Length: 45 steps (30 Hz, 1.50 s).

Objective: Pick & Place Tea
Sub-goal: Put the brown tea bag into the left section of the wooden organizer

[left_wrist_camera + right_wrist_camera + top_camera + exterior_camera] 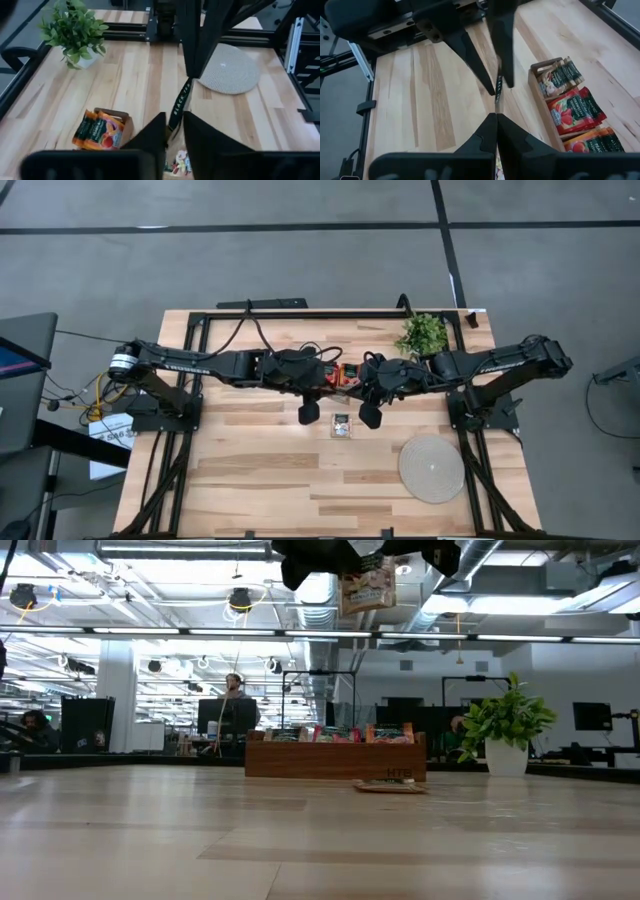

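Beige tea sachet (365, 588) held high above the table, pinched edge-on in the right pincer (496, 116), clamped tight on one edge. Meeting it tip to tip, the left pincer (175, 122), parted only a sliver, fingers (150, 135) straddling the same sachet on either side; hard to say whether actually touching it. Looks like a mid-air hand-over, part of moving tea into the wooden box (542, 75) lying below and just beside both pincers. Next, on this reading: closing the left pincer fully on the sachet before releasing with the right, then carrying it to the box to put it in. Calls for light pressure, given so thin and floppy a packet. Hidden in the overhead view: pincer tips and held sachet, buried under the two wrists. Cut off at the top of the table-level view: both arms. Unclear: count of sachets in the box, and the held one's print beyond a few pale letters
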Motion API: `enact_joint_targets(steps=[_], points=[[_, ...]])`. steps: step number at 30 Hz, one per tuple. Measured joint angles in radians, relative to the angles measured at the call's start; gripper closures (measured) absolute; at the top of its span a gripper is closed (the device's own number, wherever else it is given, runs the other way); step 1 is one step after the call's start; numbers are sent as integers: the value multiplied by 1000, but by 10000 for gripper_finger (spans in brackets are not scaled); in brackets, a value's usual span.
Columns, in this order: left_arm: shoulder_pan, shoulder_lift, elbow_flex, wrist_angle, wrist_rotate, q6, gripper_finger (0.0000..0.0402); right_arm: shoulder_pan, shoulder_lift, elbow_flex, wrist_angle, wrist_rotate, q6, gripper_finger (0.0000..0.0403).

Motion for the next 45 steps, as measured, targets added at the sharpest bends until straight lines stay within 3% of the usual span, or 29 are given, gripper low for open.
enact_joint_targets(steps=[3,5,15,20,26,34,45], points=[[0,0,0,1,4,-11,387,0,0,0,0,1,0,403],[-1,0,0,1,5,-18,397,0,0,0,0,3,0,403],[0,0,1,-66,-42,3,401,0,0,0,-30,-2,-32,399],[40,-1,-2,-219,-77,-4,401,1,0,0,-147,-10,-53,364],[100,-1,-2,-260,-49,-2,401,13,-13,-3,-265,140,-79,332],[180,-1,-68,-236,28,5,401,48,-181,-80,-228,236,-95,331],[256,-4,-216,-146,61,15,402,48,-507,-380,95,134,-79,331]])
